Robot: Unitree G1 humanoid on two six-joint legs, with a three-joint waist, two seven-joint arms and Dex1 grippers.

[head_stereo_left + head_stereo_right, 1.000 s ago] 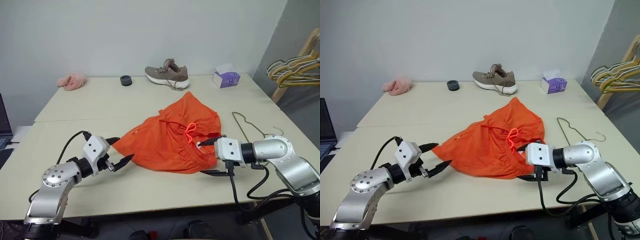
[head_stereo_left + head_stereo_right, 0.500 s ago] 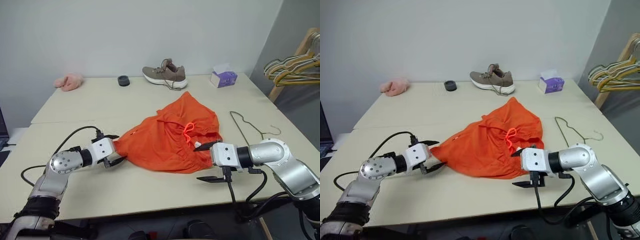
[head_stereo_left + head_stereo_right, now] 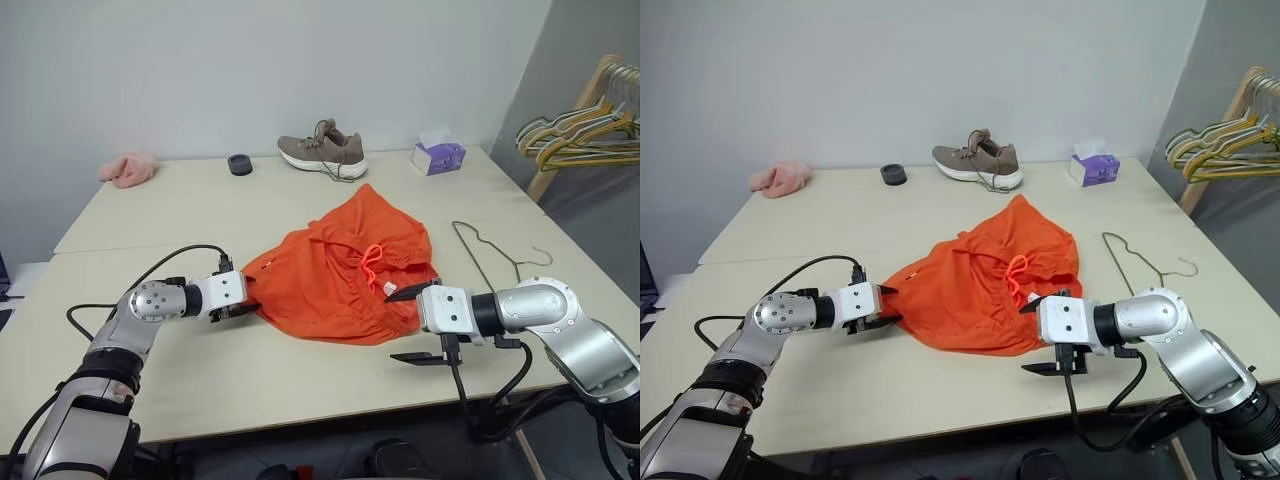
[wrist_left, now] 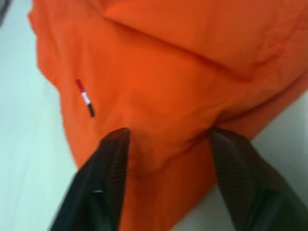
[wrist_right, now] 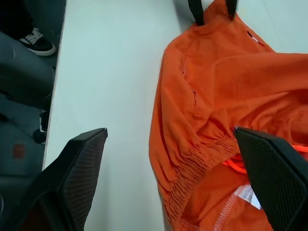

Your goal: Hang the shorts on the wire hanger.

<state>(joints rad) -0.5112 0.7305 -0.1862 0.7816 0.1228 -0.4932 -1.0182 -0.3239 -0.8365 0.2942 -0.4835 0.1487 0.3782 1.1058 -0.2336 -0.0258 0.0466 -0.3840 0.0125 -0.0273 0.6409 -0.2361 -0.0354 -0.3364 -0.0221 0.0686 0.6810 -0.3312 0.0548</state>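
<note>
Shorts (image 3: 345,270) lie crumpled mid-frame; hanger (image 3: 487,254) lies apart at right. My left gripper (image 4: 166,144) pinches their left edge, jaws half-closed; right gripper (image 3: 408,325) hangs wide open. Next, I judge: spread the waistband.

Orange shorts (image 3: 345,275), crumpled mid-bench, drawstring uppermost. Thin wire hanger (image 3: 487,254), flat just beside, hook toward the right.

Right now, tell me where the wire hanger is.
The wire hanger lies flat on the table, on the robot's right in the head views, just beside the orange shorts and beyond the right gripper.
</note>
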